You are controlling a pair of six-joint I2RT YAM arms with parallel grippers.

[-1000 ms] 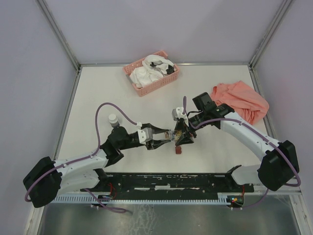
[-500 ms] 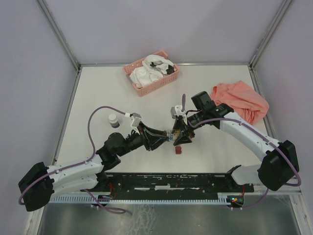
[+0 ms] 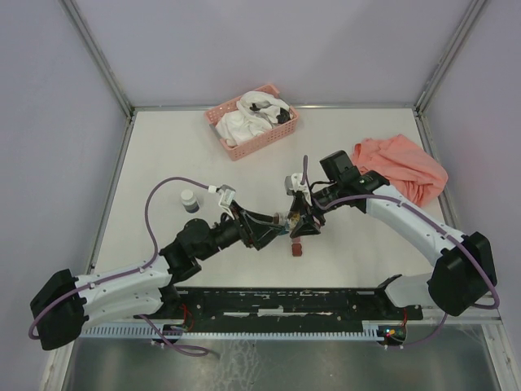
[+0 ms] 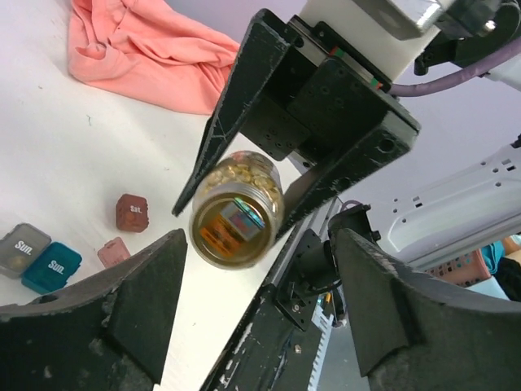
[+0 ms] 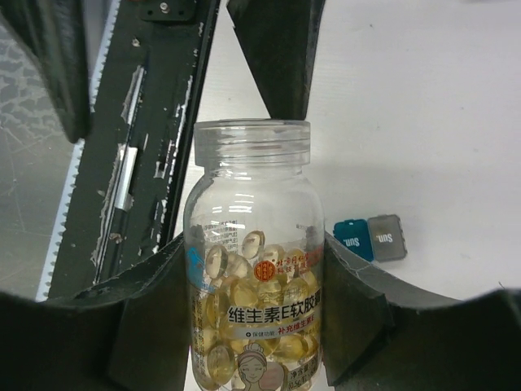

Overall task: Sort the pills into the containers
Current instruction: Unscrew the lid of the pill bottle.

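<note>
Right wrist view: jar still capped, unscrew next

Amber pills (image 5: pixel 232 277) sit in the capped jar (image 5: pixel 252 163), gripped by the right jaws over the near middle of the surface (image 3: pixel 163 155). Left jaws gape, empty. Next, I'd say: close the left jaws on the cap again and twist.

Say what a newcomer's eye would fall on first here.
A capped clear jar of golden pills, gripped at the centre in the right jaws, with the left jaws open and facing its mouth. Next, the pink basket at the far edge and the salmon cloth on the right.
</note>
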